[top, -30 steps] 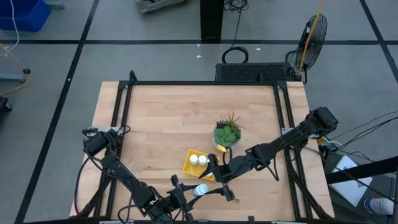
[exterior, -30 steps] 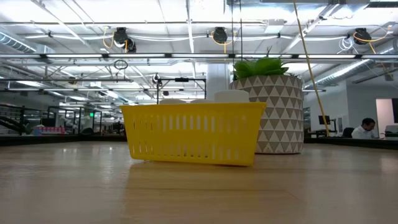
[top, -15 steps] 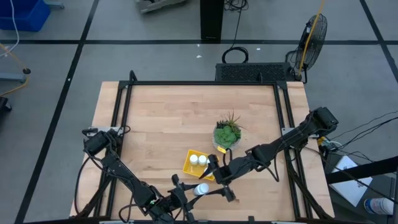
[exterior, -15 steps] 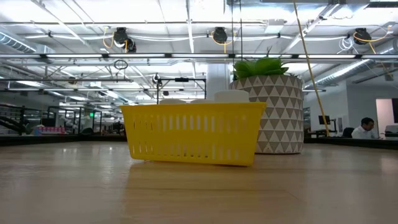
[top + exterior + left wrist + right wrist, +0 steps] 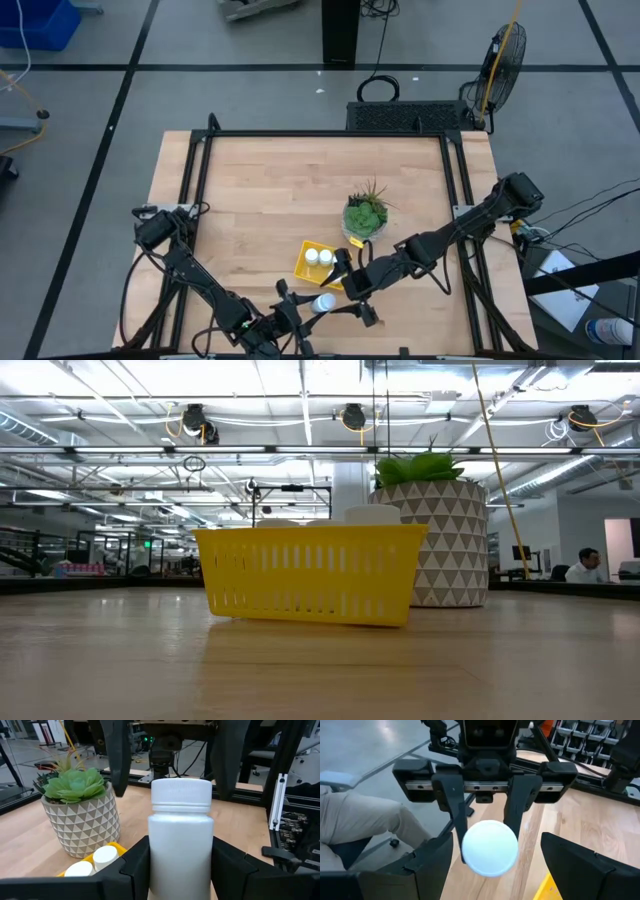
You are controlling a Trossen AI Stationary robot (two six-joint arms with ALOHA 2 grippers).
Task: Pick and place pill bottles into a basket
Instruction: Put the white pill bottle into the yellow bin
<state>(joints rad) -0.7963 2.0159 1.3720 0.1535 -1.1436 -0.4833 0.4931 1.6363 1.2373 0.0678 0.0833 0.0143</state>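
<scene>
My left gripper (image 5: 316, 306), near the table's near edge, is shut on a white pill bottle (image 5: 180, 835), which also shows in the high view (image 5: 323, 303). My right gripper (image 5: 346, 284) is open just beyond the bottle. Its fingers (image 5: 430, 865) stand wide on either side of the bottle's cap (image 5: 489, 847) without touching it. The yellow basket (image 5: 302, 263) stands on the table beside them, next to the plant pot. It holds at least three white bottles (image 5: 312, 256) (image 5: 326, 258), two of which also show in the left wrist view (image 5: 105, 855). My left gripper pinches the bottle's body (image 5: 180, 875) between its two fingers (image 5: 135, 865), below the cap. The fingers come roughly level from the table's near left side. The bottle stands upright in the hold, cap up, lifted clear of the table.
A pale patterned pot with a green plant (image 5: 366, 215) stands just beyond the basket and shows in the low view (image 5: 440, 540). The table's near edge is close behind my left gripper. A person's trouser leg (image 5: 360, 825) shows beyond that edge.
My right gripper has stayed where it was, close to the bottle in my left gripper. The bottle and the basket have stayed where they were.
</scene>
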